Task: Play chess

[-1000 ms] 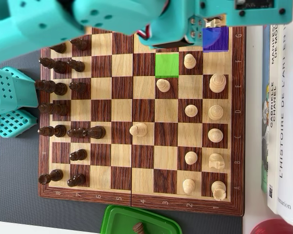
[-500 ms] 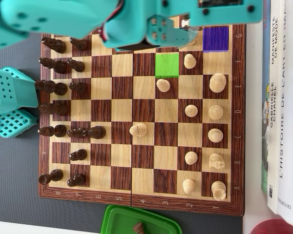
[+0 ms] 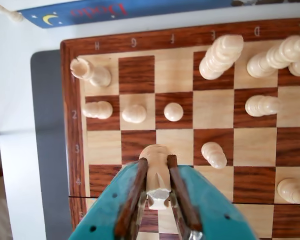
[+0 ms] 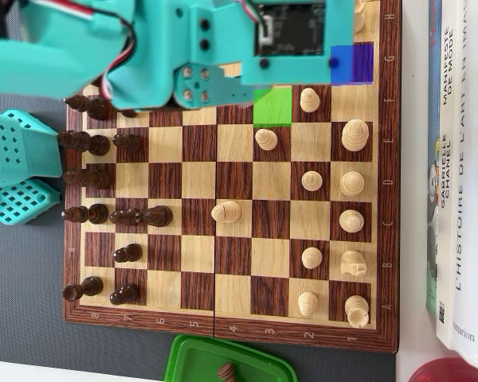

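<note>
In the wrist view my gripper [image 3: 157, 161] is shut on a pale wooden chess piece [image 3: 157, 175], apparently a knight, held between the two brown fingers [image 3: 135, 195]. It hangs over row 3 of the wooden chessboard [image 3: 140, 40], near the line between a dark and a light square. I cannot tell whether it touches the board. In the overhead view the teal arm [image 4: 191, 56] covers the board's top edge [image 4: 223, 330] and hides the gripper and the piece. A green-tinted square [image 4: 272, 106] and a blue-tinted square [image 4: 351, 62] lie beside the arm.
White pawns [image 3: 134, 113] and a rook [image 3: 90, 72] stand just ahead of the gripper, and another pawn [image 3: 214, 154] stands to its right. Black pieces [image 4: 88, 143] fill the left of the overhead view. A green tray [image 4: 223, 358] holds a dark piece, and books [image 4: 462, 159] lie at the right.
</note>
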You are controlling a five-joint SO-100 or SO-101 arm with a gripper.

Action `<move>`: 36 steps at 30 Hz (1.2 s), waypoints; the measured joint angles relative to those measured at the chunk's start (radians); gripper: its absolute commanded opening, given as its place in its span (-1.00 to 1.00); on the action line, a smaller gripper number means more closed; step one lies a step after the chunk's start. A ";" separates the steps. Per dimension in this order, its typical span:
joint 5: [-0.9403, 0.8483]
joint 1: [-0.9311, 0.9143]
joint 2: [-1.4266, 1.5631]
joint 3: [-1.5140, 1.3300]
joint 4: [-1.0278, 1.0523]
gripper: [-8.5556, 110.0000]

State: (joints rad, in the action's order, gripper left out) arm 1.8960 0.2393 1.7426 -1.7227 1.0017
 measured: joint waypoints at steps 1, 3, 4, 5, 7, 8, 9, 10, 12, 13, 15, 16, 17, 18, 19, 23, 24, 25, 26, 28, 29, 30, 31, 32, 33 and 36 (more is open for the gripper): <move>0.000 -0.002 0.008 -0.015 -0.002 -0.76; 0.000 -0.006 0.015 -0.044 -0.002 -0.76; 0.000 -0.006 0.020 -0.061 -0.003 -0.76; 0.000 -0.006 0.023 -0.077 -0.014 -0.76; 0.000 -0.006 0.026 -0.109 -0.055 -0.76; 0.000 -0.006 0.026 -0.126 -0.077 -0.76; 0.000 -0.006 0.026 -0.143 -0.092 -0.76; 0.000 -0.006 0.026 -0.152 -0.103 -0.76; 0.000 -0.006 0.026 -0.166 -0.112 -0.76; 0.000 -0.006 0.026 -0.170 -0.117 -0.76; 0.000 -0.006 0.026 -0.181 -0.123 -0.76; 0.000 -0.006 0.026 -0.183 -0.123 -0.76; 0.000 -0.006 0.026 -0.184 -0.123 -0.76; 0.000 -0.006 0.023 -0.184 -0.123 -0.76; 0.000 -0.006 0.014 -0.184 -0.123 -0.76; 0.000 -0.009 -0.028 -0.184 -0.123 -0.76; 0.000 -0.009 -0.034 -0.184 -0.123 -0.76; 0.000 -0.009 -0.038 -0.184 -0.123 -0.76; 0.000 -0.009 -0.041 -0.184 -0.127 -0.76; 0.000 -0.009 -0.044 -0.184 -0.146 -0.76; 0.000 -0.009 -0.044 -0.184 -0.156 -0.76; 0.000 -0.009 -0.044 -0.184 -0.163 -0.76; 0.000 -0.009 -0.048 -0.184 -0.166 -0.76; 0.000 -0.009 -0.058 -0.184 -0.167 -0.76; 0.000 -0.009 -0.071 -0.184 -0.167 -0.76; -0.011 -0.020 -0.117 -0.184 -0.167 -0.76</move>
State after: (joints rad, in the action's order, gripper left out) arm 1.8853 0.2194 1.6260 -1.9067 0.8345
